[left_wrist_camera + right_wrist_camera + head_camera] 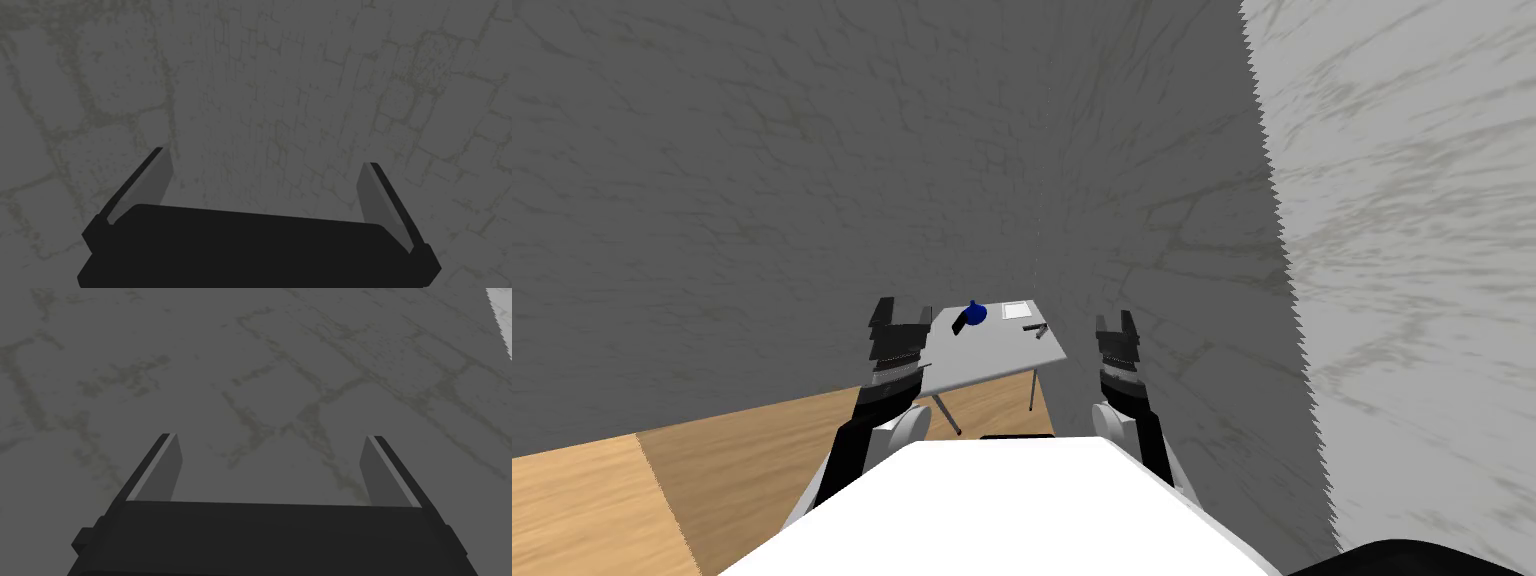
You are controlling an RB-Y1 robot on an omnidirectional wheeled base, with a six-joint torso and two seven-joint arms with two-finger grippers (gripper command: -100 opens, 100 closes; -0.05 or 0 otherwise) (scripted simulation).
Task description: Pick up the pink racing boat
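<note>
My left claw point(902, 312) is released, its two fingers point(161, 176) standing wide apart with nothing between them, facing a grey stone-patterned wall. The right claw point(1115, 320) is the same: blades parted, empty. Both are held up in front of me, level with each other.

Beyond and between them sits a grey worktop point(992, 365) on thin legs over a wooden floor point(742, 440), well apart from either claw. On its far part lie a blue thing point(974, 315) with a black piece touching it, a flat white sheet point(1018, 310) and a small dark thing point(1036, 328). None of them reads as pink, so I cannot pick out the racing boat, nor tell which way its long axis runs.

I see no boat among that cluster — straight ahead, a little nearer the left claw's line than the right's. I judge neither arm can reach it yet — the base must close in first.
</note>
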